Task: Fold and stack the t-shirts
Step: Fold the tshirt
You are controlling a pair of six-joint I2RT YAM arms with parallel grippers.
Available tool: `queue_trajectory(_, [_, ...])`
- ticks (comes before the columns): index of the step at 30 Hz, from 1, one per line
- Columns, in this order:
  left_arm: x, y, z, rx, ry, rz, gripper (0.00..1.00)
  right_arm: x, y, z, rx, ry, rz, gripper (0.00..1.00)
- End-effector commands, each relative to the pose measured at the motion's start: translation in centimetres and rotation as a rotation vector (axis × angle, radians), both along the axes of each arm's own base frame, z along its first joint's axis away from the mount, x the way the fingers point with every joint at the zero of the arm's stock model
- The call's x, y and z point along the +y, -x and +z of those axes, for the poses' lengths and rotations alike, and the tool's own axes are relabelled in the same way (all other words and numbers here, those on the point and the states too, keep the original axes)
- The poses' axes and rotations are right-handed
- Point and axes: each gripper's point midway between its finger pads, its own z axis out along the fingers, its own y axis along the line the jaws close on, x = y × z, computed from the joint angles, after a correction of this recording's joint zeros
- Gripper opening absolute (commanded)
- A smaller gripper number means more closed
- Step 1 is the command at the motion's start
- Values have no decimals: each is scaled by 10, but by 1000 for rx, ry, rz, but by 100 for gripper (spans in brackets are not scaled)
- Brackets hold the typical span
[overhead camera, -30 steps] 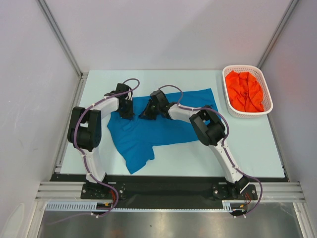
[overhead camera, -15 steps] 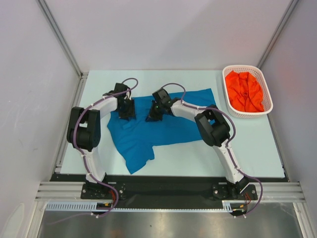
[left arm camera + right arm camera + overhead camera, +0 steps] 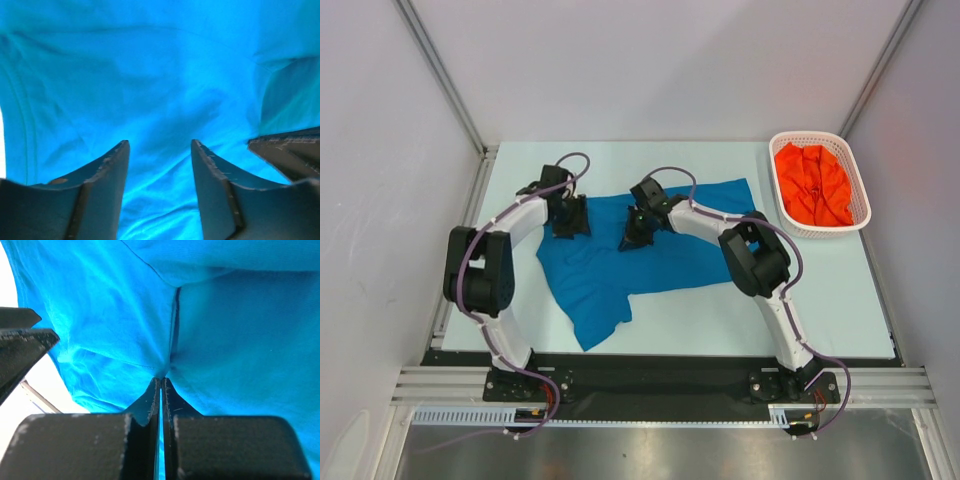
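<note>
The blue t-shirt is spread, rumpled, over the middle of the tabletop, with one flap reaching toward the near edge. The orange-red t-shirt is bunched inside the white basket at the far right corner. The left claw is held partly open over the blue shirt's far left part with nothing gripped, and the right claw is closed tight on a pinched ridge of blue cloth.
</note>
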Motion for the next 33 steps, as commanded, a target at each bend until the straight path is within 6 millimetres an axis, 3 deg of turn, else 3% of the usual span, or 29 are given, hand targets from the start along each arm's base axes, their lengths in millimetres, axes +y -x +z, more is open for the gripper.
queue_trajectory(1, [3,16,16,-21,17,-6,59,1,0,30,-25,-49,43,0])
queue_trajectory(4, [7,28,18,-17,12,17,63,-5,-3,21,-21,-34,47,10])
queue_trajectory(6, [12,39,22,-14,-1,34,63,-11,-7,21,-34,-16,45,25])
queue_trajectory(9, [13,51,34,-55,17,44,63,-20,-16,31,-87,6,55,31])
queue_trajectory(14, [11,68,30,-36,100,66,61,-20,-19,36,-88,-32,96,33])
queue_trajectory(21, [6,69,10,10,231,104,51,-27,-18,53,-125,-48,119,33])
queue_trajectory(25, [11,69,-2,34,216,152,54,-46,-16,53,-127,-39,103,34])
queue_trajectory(29, [18,66,-11,22,179,180,64,-65,-16,58,-133,-44,80,33])
queue_trajectory(33, [17,60,-23,43,182,173,62,-82,-19,65,-147,-45,57,33])
